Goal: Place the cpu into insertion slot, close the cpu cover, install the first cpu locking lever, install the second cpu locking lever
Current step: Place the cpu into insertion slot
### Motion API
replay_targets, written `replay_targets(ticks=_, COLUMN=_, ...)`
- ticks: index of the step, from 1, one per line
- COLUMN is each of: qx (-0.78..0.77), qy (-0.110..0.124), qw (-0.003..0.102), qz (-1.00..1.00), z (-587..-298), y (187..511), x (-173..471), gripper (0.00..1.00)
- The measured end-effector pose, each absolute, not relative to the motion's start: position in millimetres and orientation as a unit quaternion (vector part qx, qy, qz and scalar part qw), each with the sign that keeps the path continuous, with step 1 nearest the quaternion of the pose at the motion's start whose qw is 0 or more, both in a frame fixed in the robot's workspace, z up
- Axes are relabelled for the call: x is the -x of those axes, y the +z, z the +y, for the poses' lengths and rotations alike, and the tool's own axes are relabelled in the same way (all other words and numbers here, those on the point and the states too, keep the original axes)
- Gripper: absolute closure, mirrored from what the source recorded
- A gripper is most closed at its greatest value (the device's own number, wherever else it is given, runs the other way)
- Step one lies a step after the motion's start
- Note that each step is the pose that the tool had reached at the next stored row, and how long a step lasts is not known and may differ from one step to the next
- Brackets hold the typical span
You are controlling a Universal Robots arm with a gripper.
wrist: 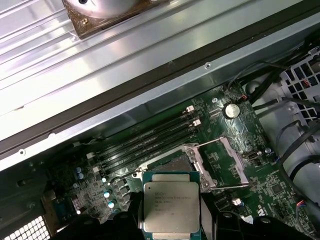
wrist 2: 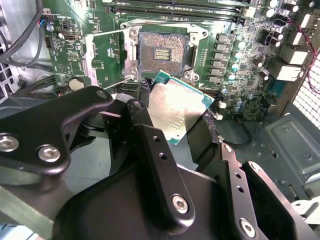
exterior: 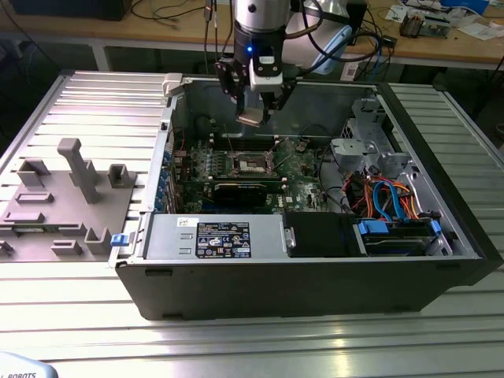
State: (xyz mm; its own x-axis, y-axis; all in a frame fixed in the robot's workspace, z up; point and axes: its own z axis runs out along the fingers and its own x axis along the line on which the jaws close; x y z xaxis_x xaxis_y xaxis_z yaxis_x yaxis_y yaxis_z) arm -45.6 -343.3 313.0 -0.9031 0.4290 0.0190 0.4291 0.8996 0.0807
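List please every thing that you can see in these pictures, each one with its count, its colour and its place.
cpu: one, silver-grey top with green edge, held above the motherboard
insertion slot: one, dark centre with silvery rim, on the motherboard, uncovered
cpu cover: one, silvery, swung open beside the slot
motherboard: one, green, on the floor of the case
memory slots: several, black, long, beside the slot
computer case: one, black and grey, open, on the table
power supply: one, silver-grey, front of the case
cables: several, blue and orange, at the exterior view's right in the case
fixture block: one, grey, at the exterior view's left
table: one, silver, slatted
hand: one, black, shut on the cpu
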Motion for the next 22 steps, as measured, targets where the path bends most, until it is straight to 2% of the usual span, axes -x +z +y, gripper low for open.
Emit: replay_targets(ticks=22, qx=0.252, qy=-0.041, qw=-0.001, qz=-0.967, z=-343.3, y=310.9, x=45.6, gripper=0.46)
